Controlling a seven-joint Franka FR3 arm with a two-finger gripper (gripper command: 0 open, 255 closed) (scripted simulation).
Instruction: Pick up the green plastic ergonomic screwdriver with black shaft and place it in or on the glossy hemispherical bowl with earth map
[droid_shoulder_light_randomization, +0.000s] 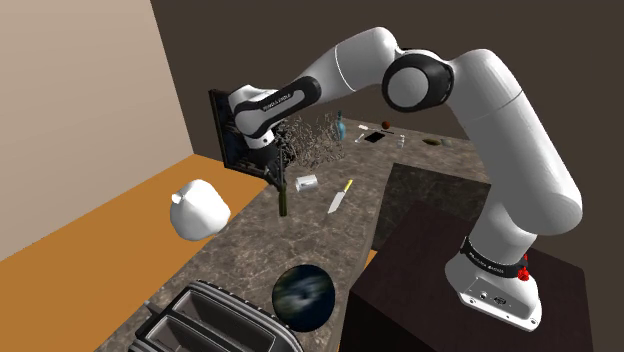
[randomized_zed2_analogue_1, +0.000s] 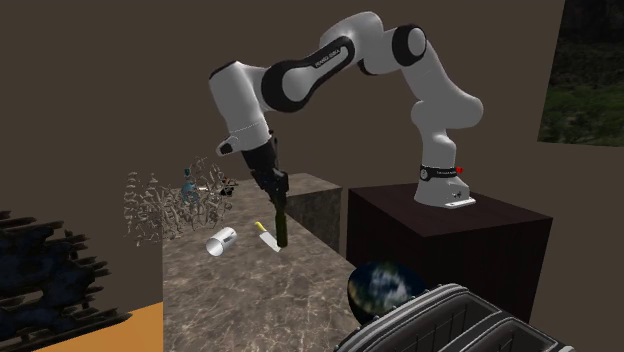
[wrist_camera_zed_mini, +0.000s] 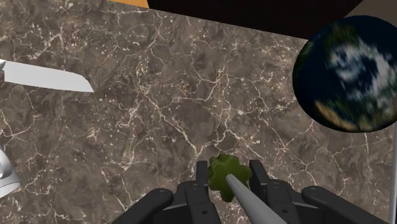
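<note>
The pincer (wrist_camera_zed_mini: 228, 170) is drawn in narrow on the screwdriver (wrist_camera_zed_mini: 221, 178). Its two black fingers clasp the green lobed handle from either side, and the grey shaft runs back toward the hand. The tool hangs upright under the fingers, off the marbled counter (wrist_camera_zed_mini: 159, 95), with a knife (droid_shoulder_light_randomization: 340, 197) and a white cup (droid_shoulder_light_randomization: 306, 181) lying near beneath it. The bowl (droid_shoulder_light_randomization: 302, 297), dark with blue and white map patches, sits well apart, just beside the toaster (droid_shoulder_light_randomization: 215, 322) and close to the counter's edge.

The handle is rounded and knobbly, so a quick swing might let it twist or slip between the fingers. Carried low, its hanging end could clip the bowl's rim and nudge that round bowl toward the edge.

The wrist view makes the clasp itself plain. The shoulder and second exterior views show the tool's height above the counter and the stretch across to the bowl.
</note>
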